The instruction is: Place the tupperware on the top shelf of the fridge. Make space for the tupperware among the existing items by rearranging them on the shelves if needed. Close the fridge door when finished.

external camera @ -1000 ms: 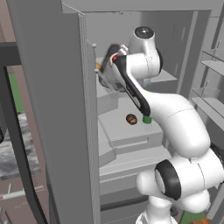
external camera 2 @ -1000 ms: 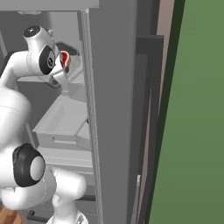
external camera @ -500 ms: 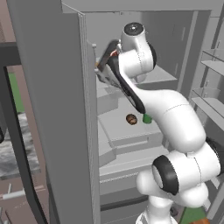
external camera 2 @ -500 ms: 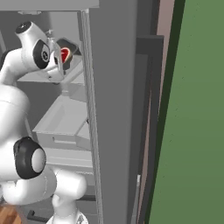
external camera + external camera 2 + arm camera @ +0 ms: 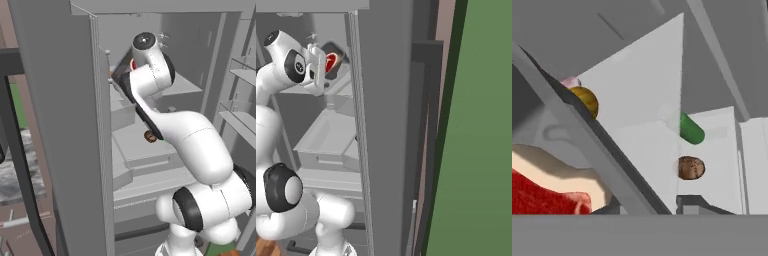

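The tupperware (image 5: pixel 331 60) is a dark tub with red and cream food inside, held high inside the open fridge (image 5: pixel 60 125). My gripper (image 5: pixel 322 69) is shut on the tub's edge, level with the top shelf (image 5: pixel 186 86). In the hand view the tupperware (image 5: pixel 547 192) lies at the lower left, its dark rim running diagonally. Beyond the rim, an orange-yellow piece (image 5: pixel 587 100) and a small pink thing (image 5: pixel 569 81) sit on the top shelf (image 5: pixel 644 85). A green bottle (image 5: pixel 691 129) and a small brown round thing (image 5: pixel 691 168) rest on the lower shelf (image 5: pixel 712 155). The brown round thing (image 5: pixel 149 136) also lies beside my arm.
The open fridge door (image 5: pixel 386 125) stands close on the right of the opening, with a green wall (image 5: pixel 481 150) past it. Narrow door bins (image 5: pixel 245 70) line the far right. A pale drawer (image 5: pixel 331 140) sits below the shelves.
My arm has lifted the tupperware higher and further into the fridge, and the hand has turned with it. The foods on the shelves have not moved.
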